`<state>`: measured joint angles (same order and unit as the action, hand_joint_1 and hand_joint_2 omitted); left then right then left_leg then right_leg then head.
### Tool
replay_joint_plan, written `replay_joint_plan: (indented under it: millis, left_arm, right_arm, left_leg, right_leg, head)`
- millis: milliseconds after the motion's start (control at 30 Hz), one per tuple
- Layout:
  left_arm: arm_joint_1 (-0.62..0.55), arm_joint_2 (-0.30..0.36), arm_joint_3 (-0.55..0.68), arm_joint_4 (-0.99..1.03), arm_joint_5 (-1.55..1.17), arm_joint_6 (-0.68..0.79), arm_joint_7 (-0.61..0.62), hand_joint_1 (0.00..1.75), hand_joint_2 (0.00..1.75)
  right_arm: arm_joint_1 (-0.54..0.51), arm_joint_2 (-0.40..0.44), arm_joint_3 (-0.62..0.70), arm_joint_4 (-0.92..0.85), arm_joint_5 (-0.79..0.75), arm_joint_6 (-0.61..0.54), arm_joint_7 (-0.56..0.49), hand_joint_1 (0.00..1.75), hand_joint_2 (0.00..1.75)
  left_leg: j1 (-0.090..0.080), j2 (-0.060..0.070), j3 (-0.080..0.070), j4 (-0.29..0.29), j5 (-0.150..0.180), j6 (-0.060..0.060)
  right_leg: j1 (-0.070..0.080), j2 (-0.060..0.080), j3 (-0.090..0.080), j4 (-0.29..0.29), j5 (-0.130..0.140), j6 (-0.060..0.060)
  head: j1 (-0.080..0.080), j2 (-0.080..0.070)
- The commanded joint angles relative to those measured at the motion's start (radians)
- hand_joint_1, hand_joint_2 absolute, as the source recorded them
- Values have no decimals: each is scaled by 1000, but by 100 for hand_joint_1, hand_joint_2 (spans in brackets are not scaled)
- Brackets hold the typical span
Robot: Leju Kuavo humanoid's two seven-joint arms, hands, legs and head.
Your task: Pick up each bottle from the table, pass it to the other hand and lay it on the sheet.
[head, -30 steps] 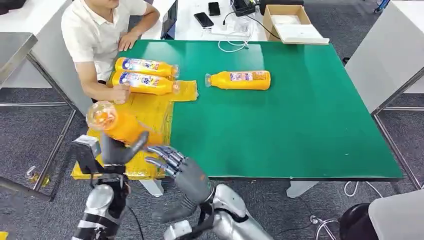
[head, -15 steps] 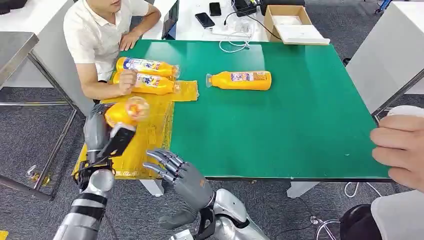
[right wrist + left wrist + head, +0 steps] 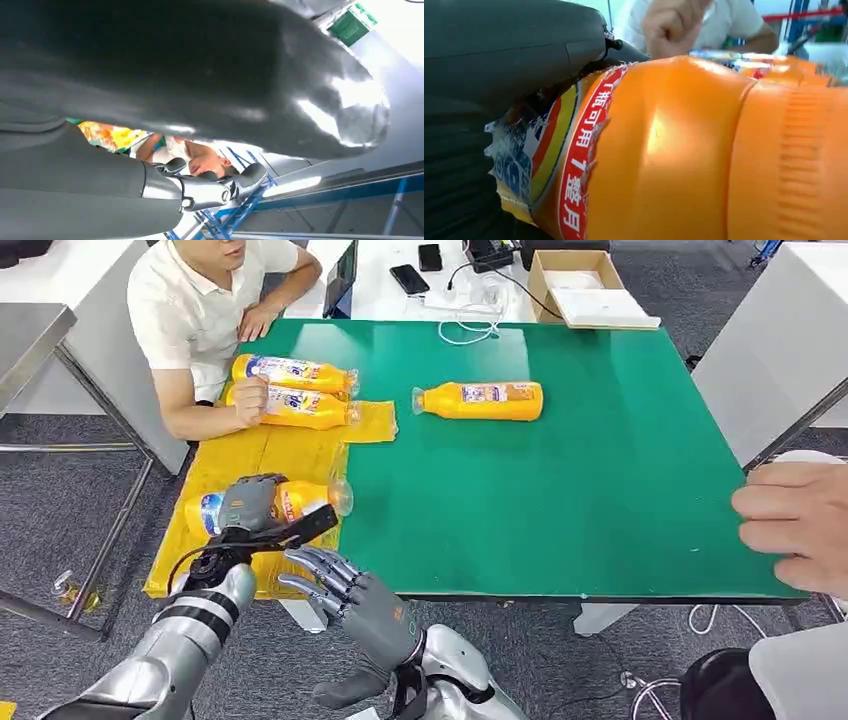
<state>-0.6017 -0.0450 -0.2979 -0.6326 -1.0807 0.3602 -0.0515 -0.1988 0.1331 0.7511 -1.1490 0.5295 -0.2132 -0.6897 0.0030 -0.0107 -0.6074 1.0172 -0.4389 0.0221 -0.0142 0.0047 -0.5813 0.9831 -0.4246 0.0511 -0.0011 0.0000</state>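
The left hand [image 3: 252, 508] gripped an orange detergent bottle [image 3: 300, 497] just above the yellow sheet [image 3: 265, 455] at the counter's [image 3: 560, 500] near edge; the right hand [image 3: 345, 585] hovered beside it, fingers [image 3: 310, 565] spread, holding nothing.

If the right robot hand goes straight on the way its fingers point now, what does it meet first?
Probably nothing close by; the right robot hand points over the bottle held by the left robot hand, though depth is unclear.

Orange bottle [image 3: 290, 498] held just above yellow sheet [image 3: 270, 455]; three more nearby.
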Motion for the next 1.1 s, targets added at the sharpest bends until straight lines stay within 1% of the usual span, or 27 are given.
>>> replay_joint_plan:
  millis: [33, 100, 133, 167, 200, 233, 300, 367, 400, 433, 467, 500, 533, 700, 733, 833, 867, 967, 1000, 1033, 1067, 1100]
  left_arm:
    - [-114, -6, -64, 193, -21, -92, 26, 75, 175]
    - [-114, -6, -64, 193, -21, -92, 26, 75, 175]
    - [-114, -6, -64, 193, -21, -92, 26, 75, 175]
    - [-116, -6, -64, 195, -21, -95, 27, 24, 175]
    - [-119, -11, -54, 202, -10, -105, 22, 2, 175]
    - [-115, -17, -36, 202, 11, -113, 4, 0, 175]
    - [-96, -31, 18, 186, 105, -182, -76, 0, 175]
    - [-86, -34, 24, 180, 124, -196, -92, 0, 175]
    - [-69, -41, 80, 159, 237, -292, -179, 0, 175]
    - [-49, -38, 103, 132, 315, -355, -236, 0, 175]
    - [-36, -32, 114, 115, 370, -406, -262, 0, 175]
    - [-27, -23, 107, 96, 391, -417, -280, 0, 175]
    - [-19, -22, 127, 80, 451, -459, -303, 0, 175]
    - [4, -17, 113, 13, 535, -479, -322, 0, 175]
    - [18, -15, 109, -20, 591, -509, -338, 0, 175]
    - [69, -9, 117, -128, 755, -604, -370, 0, 175]
    - [69, -9, 117, -128, 755, -604, -370, 0, 175]
    - [69, -9, 117, -128, 755, -604, -370, 0, 175]
    - [84, -7, 123, -156, 787, -626, -387, 0, 175]
    - [112, -5, 142, -210, 897, -708, -375, 0, 175]
    - [132, 2, 137, -251, 940, -719, -363, 0, 175]
    - [180, -3, 148, -351, 1019, -697, -375, 0, 175]
  right_arm:
    - [-13, -1, 17, 22, -9, 11, -6, 0, 0]
    - [-13, -1, 17, 22, -9, 11, -6, 0, 0]
    - [-13, -1, 17, 22, -9, 11, -6, 0, 0]
    - [-14, 0, 17, 23, -9, 11, -6, 0, 0]
    - [-13, 2, 15, 27, -12, 6, -8, 0, 0]
    - [-12, 3, 16, 29, -17, 3, -8, 0, 0]
    - [-12, 3, 25, 36, -29, -9, -8, 0, 0]
    - [-12, 2, 29, 40, -33, -14, -8, 0, 0]
    - [-18, -4, 47, 41, -48, -25, -8, 0, 0]
    - [-25, -11, 65, 46, -69, -37, -8, 0, 0]
    - [-32, -15, 81, 52, -83, -49, -8, 0, 0]
    - [-36, -19, 92, 54, -94, -57, -8, 0, 0]
    - [-39, -23, 99, 55, -104, -64, -8, 0, 0]
    - [-47, -28, 112, 62, -122, -78, -8, 0, 0]
    - [-47, -29, 115, 61, -128, -80, -8, 0, 0]
    - [-47, -35, 127, 58, -139, -90, -8, 0, 0]
    - [-47, -35, 127, 58, -139, -90, -8, 0, 0]
    - [-47, -35, 127, 58, -139, -90, -8, 0, 0]
    - [-47, -35, 130, 59, -139, -93, -8, 0, 0]
    - [-47, -38, 136, 56, -145, -96, -8, 0, 0]
    - [-46, -39, 137, 55, -151, -100, -8, 0, 0]
    - [-41, -40, 135, 59, -145, -113, -8, 0, 0]
  left_leg:
    - [1, 0, 4, 0, 0, -1]
    - [0, 0, 3, -1, 0, -1]
    - [0, 1, 4, -1, 0, -1]
    - [1, 1, 5, -1, 0, -1]
    - [1, 1, 6, -1, 0, -2]
    - [1, 1, 6, -1, 0, -1]
    - [0, 1, 6, -1, 0, -1]
    - [0, 2, 7, -1, 0, -1]
    - [0, 2, 7, -1, 0, -1]
    - [0, 1, 9, -2, -1, -2]
    - [0, 2, 7, -2, 0, -1]
    - [0, 3, 9, -2, -1, -2]
    - [0, 4, 9, -2, -1, -2]
    - [0, 3, 5, -1, 0, -1]
    - [0, 4, 7, -2, 0, -2]
    - [0, 3, 6, -1, 0, -1]
    - [0, 4, 8, -2, -1, -2]
    - [0, 2, 6, -1, 0, -1]
    - [1, 3, 7, -1, -1, -2]
    - [1, 3, 7, -1, -1, -2]
    - [0, 3, 6, -1, -1, -2]
    - [0, 5, 7, -1, -2, -2]
  right_leg:
    - [1, -1, 3, 0, -1, -2]
    - [0, 0, 2, 0, 0, -1]
    - [1, 0, 4, 0, 0, -2]
    - [1, 0, 4, 0, 0, -1]
    - [1, 0, 5, 0, 0, -2]
    - [1, -1, 5, 0, 0, -2]
    - [1, 0, 6, 0, -1, -2]
    - [1, 1, 6, -1, -1, -2]
    - [0, 0, 6, 0, -1, -1]
    - [0, -1, 8, -1, -1, -2]
    - [0, 1, 7, -1, -1, -1]
    - [0, 2, 8, -2, -1, -2]
    - [1, 3, 8, -2, 0, -2]
    - [0, 2, 5, 0, 0, -1]
    - [0, 3, 6, -1, 0, -2]
    - [0, 2, 5, 0, 0, -1]
    - [0, 2, 6, -1, 0, -2]
    - [0, 1, 5, 0, 0, -1]
    - [1, 2, 6, 0, -1, -2]
    - [1, 2, 7, 0, -1, -2]
    - [1, 2, 5, 0, 0, -2]
    - [1, 3, 6, 0, -1, -2]
  head:
    - [0, 0]
    - [0, 0]
    - [0, 0]
    - [0, 0]
    - [0, 0]
    - [0, 0]
    - [0, 0]
    - [0, 0]
    - [0, 0]
    - [0, 0]
    - [0, 0]
    - [0, 0]
    - [0, 0]
    - [0, 0]
    - [0, 0]
    - [0, 0]
    - [0, 0]
    - [0, 0]
    - [0, 0]
    - [0, 0]
    - [0, 0]
    - [0, 0]
